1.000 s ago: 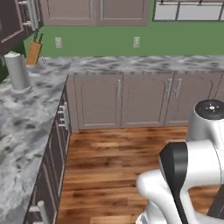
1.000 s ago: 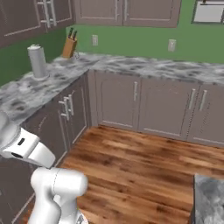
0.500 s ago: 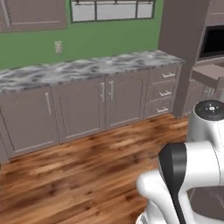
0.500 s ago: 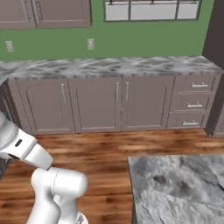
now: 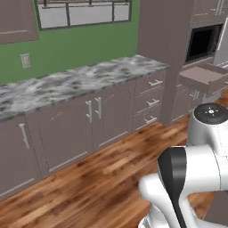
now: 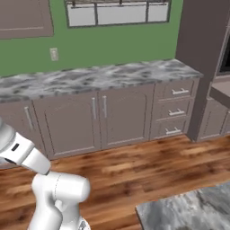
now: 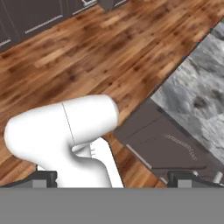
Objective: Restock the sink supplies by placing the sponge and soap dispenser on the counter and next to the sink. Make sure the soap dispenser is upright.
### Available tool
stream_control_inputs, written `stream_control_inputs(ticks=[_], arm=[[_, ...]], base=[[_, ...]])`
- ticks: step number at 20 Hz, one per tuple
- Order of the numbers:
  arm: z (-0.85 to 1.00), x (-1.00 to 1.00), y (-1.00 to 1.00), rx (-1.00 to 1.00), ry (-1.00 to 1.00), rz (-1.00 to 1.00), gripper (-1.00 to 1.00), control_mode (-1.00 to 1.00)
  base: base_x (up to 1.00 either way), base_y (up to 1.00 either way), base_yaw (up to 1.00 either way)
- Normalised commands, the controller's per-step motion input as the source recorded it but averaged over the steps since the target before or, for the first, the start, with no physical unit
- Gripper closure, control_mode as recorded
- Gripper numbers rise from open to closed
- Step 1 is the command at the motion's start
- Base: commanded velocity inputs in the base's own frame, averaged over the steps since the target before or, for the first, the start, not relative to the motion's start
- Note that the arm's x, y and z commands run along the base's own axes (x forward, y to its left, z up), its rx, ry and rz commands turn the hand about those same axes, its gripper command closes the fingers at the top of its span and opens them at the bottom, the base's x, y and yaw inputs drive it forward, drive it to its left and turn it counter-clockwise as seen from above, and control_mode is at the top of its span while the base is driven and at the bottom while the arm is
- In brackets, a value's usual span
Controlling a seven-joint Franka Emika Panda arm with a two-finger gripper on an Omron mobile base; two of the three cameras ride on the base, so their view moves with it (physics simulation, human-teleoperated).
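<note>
The grey-and-white marbled counter [image 5: 75, 82] runs along the green wall over mauve-brown cabinet fronts with silver handles, and it appears again in the right base view [image 6: 99, 76]. The soap dispenser, the sponge and the sink are out of view. In the hand view my gripper [image 7: 118, 179] points down at the wood floor. Its dark fingertips [image 7: 43, 177] stand far apart at the bottom edge, open, and hold nothing.
A tall cabinet column with a built-in oven [image 5: 205, 42] and a pulled-out drawer [image 5: 202, 75] stands at the right. A drawer stack [image 6: 177, 110] ends the counter run. A second marbled worktop [image 6: 188, 211] lies close on my right, over open wood floor [image 5: 102, 178].
The whole picture has swung as the base turned right: the corner counter with the knife block and grey cylinder left the view, and the window, drawers and tall oven cabinet came in.
</note>
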Motion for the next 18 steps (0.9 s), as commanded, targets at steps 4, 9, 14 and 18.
stream_control_inputs(ticks=[4,9,14,18], arm=[[0.00,0.00,0.00,0.00,0.00,0.00,-1.00,1.00],[0.00,0.00,0.00,0.00,0.00,0.00,-1.00,1.00],[0.00,0.00,0.00,0.00,0.00,0.00,-1.00,1.00],[0.00,0.00,0.00,0.00,0.00,0.00,-1.00,1.00]], base=[[1.00,0.01,-0.41],[1.00,0.00,-0.43],[1.00,0.02,-0.47],[0.99,0.01,-0.45]])
